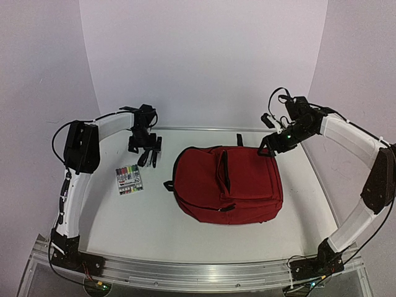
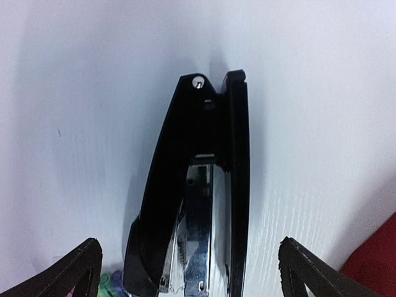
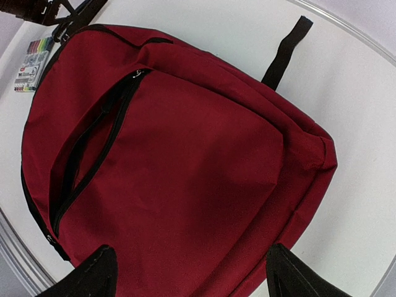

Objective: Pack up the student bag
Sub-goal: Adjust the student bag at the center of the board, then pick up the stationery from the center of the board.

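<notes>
Below the right pincer (image 3: 195, 275), under its two spread fingers, lies the one backpack (image 3: 185, 154), dark red and flat on the white table (image 3: 359, 124) with its front upward. That pincer stands wide and holds nothing; it hangs above the bag's far right corner. The bag's front pocket (image 3: 93, 148) has its black zip open (only red cloth shows in the gap, so what is inside cannot be told). One black strap (image 3: 286, 52) trails from the bag's far edge onto the table.

Off to the left of that pincer, past the bag, one flat pack of markers (image 1: 129, 179) lies on the table. It holds a row of coloured pens, too small to count.

The left pincer (image 1: 139, 145) hangs beyond the pack, over the one black stapler (image 2: 198, 204). Its fingers (image 2: 80, 266) are wide apart, one on each side of the stapler, with bare table between them and it. The stapler lies on its side, its shiny metal track showing.
</notes>
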Controlling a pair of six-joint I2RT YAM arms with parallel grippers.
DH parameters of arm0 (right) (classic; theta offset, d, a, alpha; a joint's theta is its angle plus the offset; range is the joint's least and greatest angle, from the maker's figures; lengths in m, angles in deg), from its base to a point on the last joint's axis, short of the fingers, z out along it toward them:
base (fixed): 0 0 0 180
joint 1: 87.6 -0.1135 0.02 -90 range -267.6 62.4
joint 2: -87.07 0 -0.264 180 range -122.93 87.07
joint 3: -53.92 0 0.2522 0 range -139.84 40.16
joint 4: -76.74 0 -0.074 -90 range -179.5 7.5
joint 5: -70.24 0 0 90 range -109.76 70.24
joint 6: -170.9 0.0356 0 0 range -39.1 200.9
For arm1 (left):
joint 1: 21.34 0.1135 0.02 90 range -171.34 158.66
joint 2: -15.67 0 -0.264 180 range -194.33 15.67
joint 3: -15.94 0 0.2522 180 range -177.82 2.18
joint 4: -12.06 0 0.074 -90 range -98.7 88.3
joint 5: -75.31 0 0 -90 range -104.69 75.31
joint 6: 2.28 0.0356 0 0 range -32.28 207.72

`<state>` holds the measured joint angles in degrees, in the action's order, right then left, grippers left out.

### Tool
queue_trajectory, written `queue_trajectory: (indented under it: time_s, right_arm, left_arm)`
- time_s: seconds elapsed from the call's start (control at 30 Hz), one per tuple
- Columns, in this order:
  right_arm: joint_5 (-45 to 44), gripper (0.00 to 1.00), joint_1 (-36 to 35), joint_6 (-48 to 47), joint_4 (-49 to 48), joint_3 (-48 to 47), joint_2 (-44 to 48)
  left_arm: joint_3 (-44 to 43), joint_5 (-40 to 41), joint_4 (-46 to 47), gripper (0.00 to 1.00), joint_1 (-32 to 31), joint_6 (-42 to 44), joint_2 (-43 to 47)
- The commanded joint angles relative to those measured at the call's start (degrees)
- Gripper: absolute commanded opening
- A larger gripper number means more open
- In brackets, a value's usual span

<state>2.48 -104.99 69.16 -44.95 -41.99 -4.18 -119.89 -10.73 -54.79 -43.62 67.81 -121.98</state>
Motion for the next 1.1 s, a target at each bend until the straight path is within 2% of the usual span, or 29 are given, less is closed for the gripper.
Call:
queue_trajectory:
  time_s: [0.0,0.1,0.27,0.53,0.63,0.83,0.97,1.07]
  right_arm:
    - [0.7,0.81,0.1,-0.3,0.7,-0.9,1.7]
    - [2.1,0.8,0.0,0.3,0.6,-1.7,0.7]
    - [4.4,0.8,-0.8,2.4,0.0,-2.7,-1.6]
    - [3.9,0.79,-7.7,6.9,-4.1,-4.1,-4.8]
    - [1.6,0.79,-11.1,9.7,-5.7,-5.0,-6.6]
    - [-4.3,0.74,-16.4,17.8,-8.2,-8.4,-11.2]
    - [-9.3,0.73,-18.9,20.6,-8.7,-10.9,-13.8]
    - [-14.9,0.69,-20.6,22.4,-8.8,-10.5,-15.1]
  left_arm:
    - [-5.3,-1.5,-1.3,0.99,0.6,2.1,-3.7]
    - [-6.5,-2.2,-2.2,0.95,0.6,2.7,-5.6]
    - [-3.5,-3.8,-1.6,0.8,0.6,2.6,-5.0]
    - [3.3,-6.6,1.1,0.44,0.6,0.5,2.2]
    - [4.2,-6.6,1.4,0.33,0.6,-0.6,6.4]
    - [8.8,-7.1,2.0,0.3,0.1,-2.9,16.9]
    - [13.5,-6.1,2.7,0.3,-0.8,-5.1,23.5]
    - [15.8,-4.9,2.5,0.3,-2.2,-6.4,26.9]
